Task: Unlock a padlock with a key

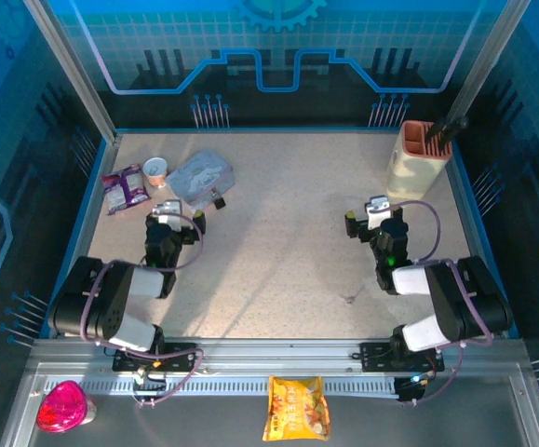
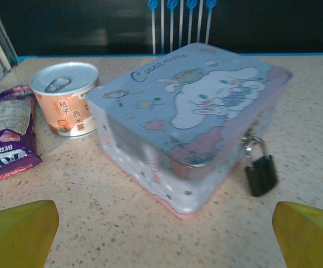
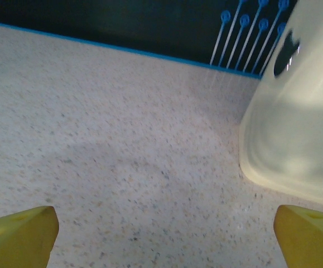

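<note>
Status: no step complete.
Padlock [image 2: 260, 174] hangs at tin [image 2: 189, 106] latch, shackle seated, judged locked.
Left tool [image 2: 162, 241]: spread wide, empty, facing tin.
Right tool [image 3: 162, 241]: spread wide, empty, beside cream container [image 3: 295, 123].
Remaining: key pickup, insertion, turn.

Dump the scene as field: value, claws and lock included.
tin: pale blue cartoon tin, lid shut, far left of the table
padlock: dark body, silver shackle hooked at the tin's front edge, body resting on the table
left claw: open, empty, facing the tin, short of it
right claw: open, empty, facing bare table beside the cream holder
clutter: pull-tab can and purple berries packet left of the tin
</note>
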`<control>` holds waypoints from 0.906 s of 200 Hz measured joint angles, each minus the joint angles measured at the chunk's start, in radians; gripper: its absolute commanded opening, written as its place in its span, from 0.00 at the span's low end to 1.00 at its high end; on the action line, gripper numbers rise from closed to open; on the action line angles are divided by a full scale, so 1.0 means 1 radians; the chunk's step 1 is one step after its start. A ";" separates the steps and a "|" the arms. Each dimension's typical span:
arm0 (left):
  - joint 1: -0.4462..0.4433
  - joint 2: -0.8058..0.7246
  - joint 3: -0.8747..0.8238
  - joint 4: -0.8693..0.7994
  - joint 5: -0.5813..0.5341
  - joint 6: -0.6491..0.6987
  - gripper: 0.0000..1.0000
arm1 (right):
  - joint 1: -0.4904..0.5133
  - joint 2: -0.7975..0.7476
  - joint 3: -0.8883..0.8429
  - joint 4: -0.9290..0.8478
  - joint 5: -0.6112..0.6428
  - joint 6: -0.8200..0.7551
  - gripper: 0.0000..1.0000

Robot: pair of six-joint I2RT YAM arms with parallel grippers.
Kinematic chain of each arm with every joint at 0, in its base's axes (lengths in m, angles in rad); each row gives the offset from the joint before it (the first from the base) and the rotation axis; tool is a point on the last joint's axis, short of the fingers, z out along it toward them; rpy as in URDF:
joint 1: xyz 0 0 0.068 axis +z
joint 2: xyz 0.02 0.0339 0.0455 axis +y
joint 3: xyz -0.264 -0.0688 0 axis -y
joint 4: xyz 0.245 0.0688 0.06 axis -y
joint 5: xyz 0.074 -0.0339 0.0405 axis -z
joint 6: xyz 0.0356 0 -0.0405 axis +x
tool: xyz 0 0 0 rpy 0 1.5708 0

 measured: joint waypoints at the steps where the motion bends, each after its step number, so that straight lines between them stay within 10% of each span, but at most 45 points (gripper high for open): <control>1: -0.002 -0.004 -0.003 0.002 -0.002 0.000 0.99 | 0.003 -0.004 0.000 -0.001 0.002 -0.002 1.00; 56: -0.044 -0.414 -0.029 -0.214 -0.021 -0.039 0.99 | 0.150 -0.290 -0.019 -0.111 0.071 -0.053 1.00; 101: -0.048 -0.671 0.105 -0.665 -0.066 -0.285 0.99 | 0.161 -0.593 0.177 -0.660 0.051 0.126 1.00; 181: -0.045 -0.888 0.221 -1.289 -0.100 -0.637 0.99 | -0.073 -0.755 0.350 -1.323 -0.166 0.539 1.00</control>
